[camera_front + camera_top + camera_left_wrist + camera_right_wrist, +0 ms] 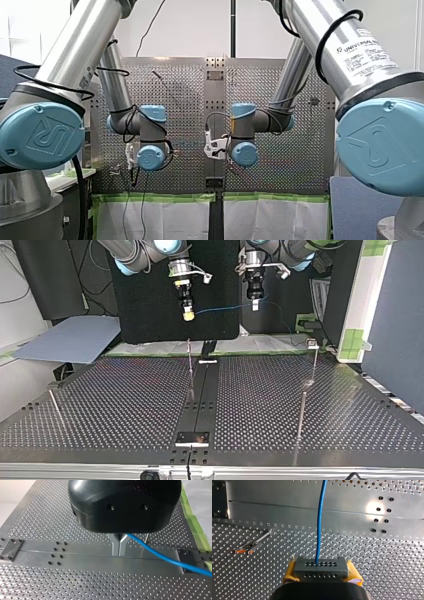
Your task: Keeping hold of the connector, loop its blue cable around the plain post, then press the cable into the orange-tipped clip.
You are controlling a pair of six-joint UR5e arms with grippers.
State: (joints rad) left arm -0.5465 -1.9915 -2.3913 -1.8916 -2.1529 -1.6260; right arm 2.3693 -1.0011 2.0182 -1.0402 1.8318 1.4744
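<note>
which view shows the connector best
right wrist view: the connector sits close up between my right gripper's yellow pads, its hole rows clear, the blue cable leaving it. top view has it too small to tell; front view hides it; left wrist view shows only the cable.

My left arm (80,45) and my right arm (325,30): silver tubes, light-blue joint caps (40,135) embossed with the UR logo, black cables (80,200) strung alongside. Right one has a printed UNIVERSAL ROBOTS label (362,50) (fine print unreadable). My left gripper (119,552): glossy black rounded housing with two holes, slim grey metal fingers (115,545); my right gripper (321,571): black body, yellow pads (290,572).
</note>
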